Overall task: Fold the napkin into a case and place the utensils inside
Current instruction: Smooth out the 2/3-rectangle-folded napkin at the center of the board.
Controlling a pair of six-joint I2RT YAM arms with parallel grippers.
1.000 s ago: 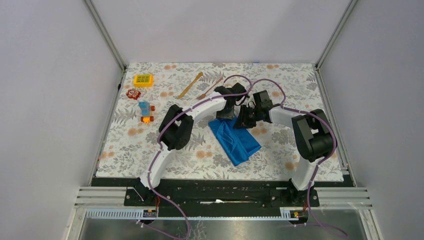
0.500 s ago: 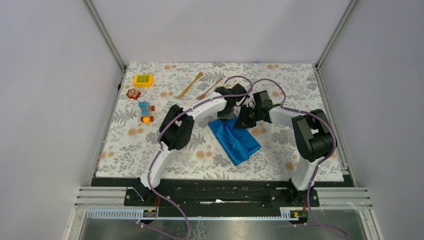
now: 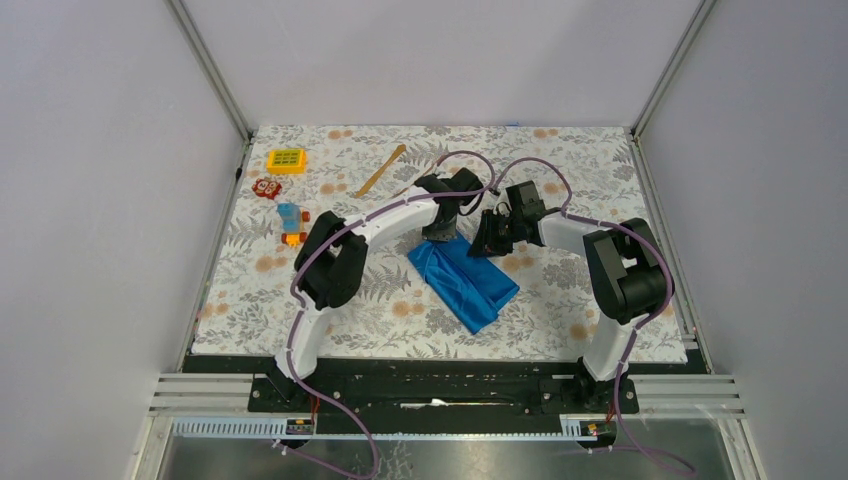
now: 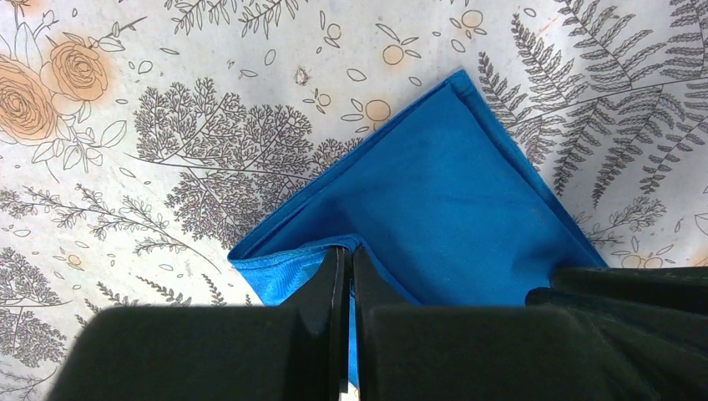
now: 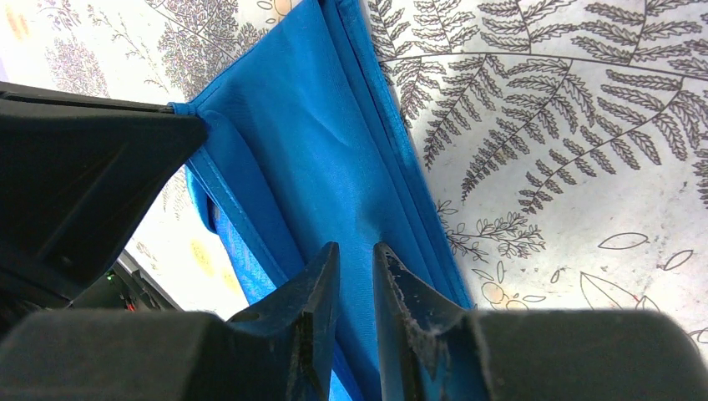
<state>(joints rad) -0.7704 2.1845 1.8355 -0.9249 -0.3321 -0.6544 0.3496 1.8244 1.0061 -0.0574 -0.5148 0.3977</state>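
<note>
Shifting leftward, the left claw now clamps the royal-blue soft cloth napkin by its flap's hemmed edge, while the right claw, nearly together, grip unclear, should hold firm so edges align.

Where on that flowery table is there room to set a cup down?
Free: the far right corner beyond the right arm; the near left corner, left of the left arm; the near edge before the napkin. Crowded: around the napkin, under both arms.
</note>
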